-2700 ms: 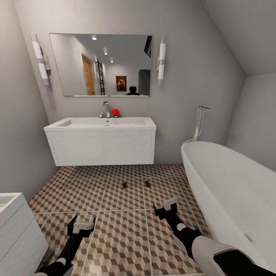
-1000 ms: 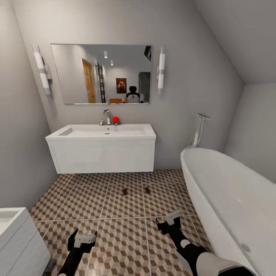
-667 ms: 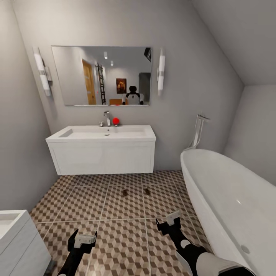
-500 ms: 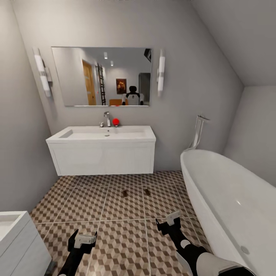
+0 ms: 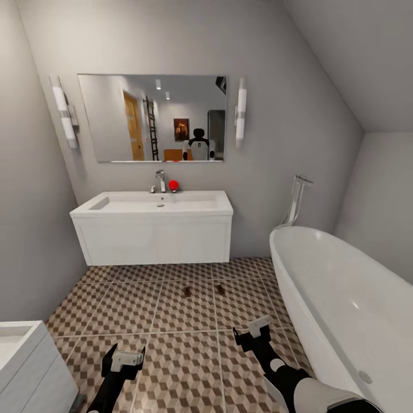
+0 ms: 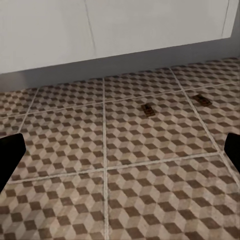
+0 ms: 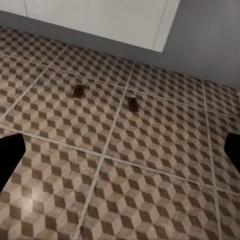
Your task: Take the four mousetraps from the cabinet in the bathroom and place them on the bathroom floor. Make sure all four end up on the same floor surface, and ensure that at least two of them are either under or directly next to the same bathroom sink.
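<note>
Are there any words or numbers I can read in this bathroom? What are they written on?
None: no words, numbers or signs can be read.
The picture in the mirror: too small and blurred to tell if it has writing.
The two mousetraps on the floor: plain dark slabs, no label to see.

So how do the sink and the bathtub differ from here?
The sink is a rectangular basin hung on the wall with floor tiles visible beneath; the bathtub is oval and runs down to the floor. The sink sits under the mirror, the bathtub along the right wall. Both are white.
</note>
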Motion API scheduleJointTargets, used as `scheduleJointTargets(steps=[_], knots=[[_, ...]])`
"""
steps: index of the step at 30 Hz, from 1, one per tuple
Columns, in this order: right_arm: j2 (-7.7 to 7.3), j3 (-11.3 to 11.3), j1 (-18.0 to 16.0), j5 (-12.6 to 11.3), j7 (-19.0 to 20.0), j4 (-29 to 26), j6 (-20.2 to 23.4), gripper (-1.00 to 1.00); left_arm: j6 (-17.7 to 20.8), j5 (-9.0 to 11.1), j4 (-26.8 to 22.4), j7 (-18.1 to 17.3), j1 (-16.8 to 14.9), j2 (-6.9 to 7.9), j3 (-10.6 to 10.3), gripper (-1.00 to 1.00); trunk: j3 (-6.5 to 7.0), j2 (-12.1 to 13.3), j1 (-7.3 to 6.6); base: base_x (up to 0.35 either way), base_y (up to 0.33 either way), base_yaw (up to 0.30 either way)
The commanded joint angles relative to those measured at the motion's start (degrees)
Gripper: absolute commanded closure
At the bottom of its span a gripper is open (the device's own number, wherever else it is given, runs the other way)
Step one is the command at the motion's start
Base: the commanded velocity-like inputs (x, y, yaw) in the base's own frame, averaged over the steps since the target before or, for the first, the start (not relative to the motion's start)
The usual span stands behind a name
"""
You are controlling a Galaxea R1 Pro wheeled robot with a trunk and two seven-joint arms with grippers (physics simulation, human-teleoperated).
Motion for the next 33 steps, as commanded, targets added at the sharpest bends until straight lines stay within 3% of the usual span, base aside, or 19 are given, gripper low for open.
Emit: scheduleJointTargets(steps=[1,33], knots=[[0.00,0.08,-0.05,0.45,-0.31,0.07,-0.13,-1.00,-0.27,0.09,0.18,0.36,-0.08,-0.03,-0.50,-1.00,0.12,0.38,-0.23,0.000,0.000,0.000],[0.00,0.09,-0.05,0.45,-0.31,0.07,-0.13,-1.00,-0.16,0.09,0.20,0.36,-0.04,-0.03,-0.50,-1.00,5.87,13.22,-7.26,0.000,0.000,0.000]])
